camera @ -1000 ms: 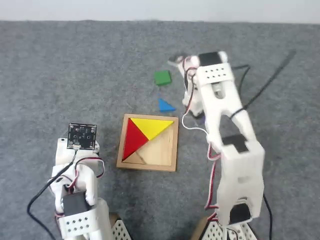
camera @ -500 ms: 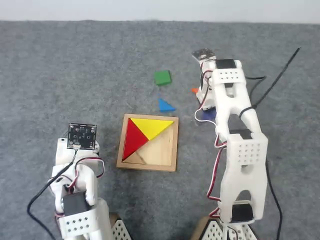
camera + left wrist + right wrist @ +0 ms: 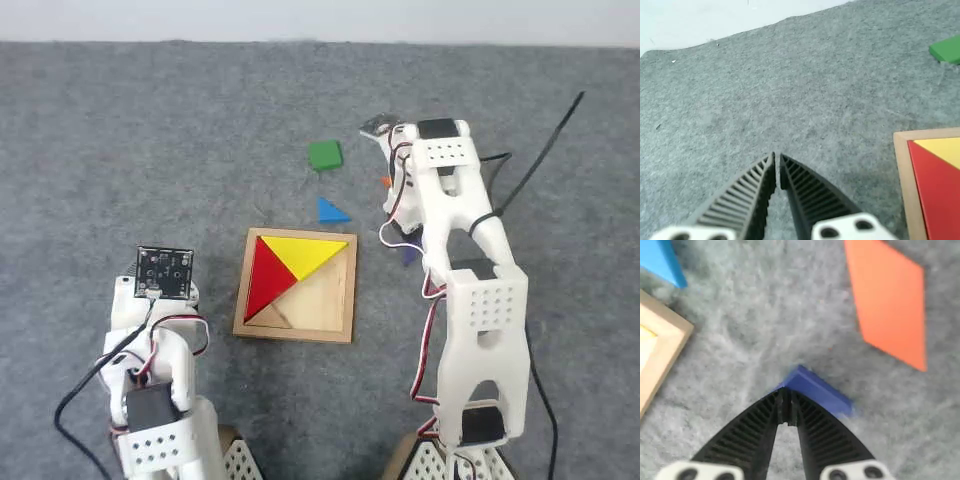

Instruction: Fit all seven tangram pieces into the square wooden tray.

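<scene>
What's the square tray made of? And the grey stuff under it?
The tray looks like pale, unpainted wood: light tan, matte, with faint grain. The grey mat looks like felt or thin carpet: fuzzy and dull, but which one is hard to tell.

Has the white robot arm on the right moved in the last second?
Yes. The white right arm first swung its far end rightward, away from the small green square piece, then came part of the way back toward it.
</scene>
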`<action>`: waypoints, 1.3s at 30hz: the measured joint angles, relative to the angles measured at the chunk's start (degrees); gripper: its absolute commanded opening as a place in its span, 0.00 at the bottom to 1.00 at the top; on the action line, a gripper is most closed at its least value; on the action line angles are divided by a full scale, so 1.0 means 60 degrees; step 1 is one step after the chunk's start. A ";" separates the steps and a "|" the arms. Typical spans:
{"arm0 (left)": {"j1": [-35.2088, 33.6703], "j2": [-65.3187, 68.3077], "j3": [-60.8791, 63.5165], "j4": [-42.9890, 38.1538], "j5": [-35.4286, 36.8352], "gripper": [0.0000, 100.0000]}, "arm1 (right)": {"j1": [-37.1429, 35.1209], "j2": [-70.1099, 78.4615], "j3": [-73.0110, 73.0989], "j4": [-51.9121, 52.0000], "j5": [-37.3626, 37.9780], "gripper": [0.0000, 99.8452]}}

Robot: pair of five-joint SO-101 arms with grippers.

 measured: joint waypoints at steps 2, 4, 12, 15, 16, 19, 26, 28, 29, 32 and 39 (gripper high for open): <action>0.0000 0.0000 0.0000 0.0000 0.0000 0.02 | 0.0161 -0.0264 -0.0103 -0.0029 -0.0308 0.02; 0.0000 0.0000 0.0000 0.0000 0.0000 0.02 | 0.0322 -0.0513 -0.0190 -0.0147 -0.0630 0.02; 0.0000 0.0000 0.0000 0.0000 0.0000 0.02 | 0.0484 -0.0630 -0.0249 0.0425 -0.3648 0.22; 0.0000 0.0000 0.0000 0.0000 0.0000 0.02 | 0.0103 -0.0513 -0.0249 0.0440 -0.5553 0.25; 0.0000 0.0000 0.0000 0.0000 0.0000 0.02 | -0.0044 -0.0366 -0.0249 0.0396 -0.6007 0.25; 0.0000 0.0000 0.0000 0.0000 0.0000 0.02 | -0.0337 0.0103 -0.0249 0.0190 -0.6857 0.25; 0.0000 0.0000 0.0000 0.0000 0.0000 0.02 | -0.0220 0.0659 -0.0249 0.0044 -0.8000 0.25; 0.0000 0.0000 0.0000 0.0000 0.0000 0.02 | -0.0147 0.0659 -0.0249 -0.0059 -0.8015 0.25; 0.0000 0.0000 0.0000 0.0000 0.0000 0.02 | -0.0132 0.0659 -0.0249 -0.0132 -0.8015 0.25; 0.0000 0.0000 0.0000 0.0000 0.0000 0.02 | -0.0176 0.0718 -0.0249 -0.0410 -0.8015 0.25; 0.0000 0.0000 0.0000 0.0000 0.0000 0.02 | -0.0132 0.0996 -0.0337 -0.1011 -0.8044 0.25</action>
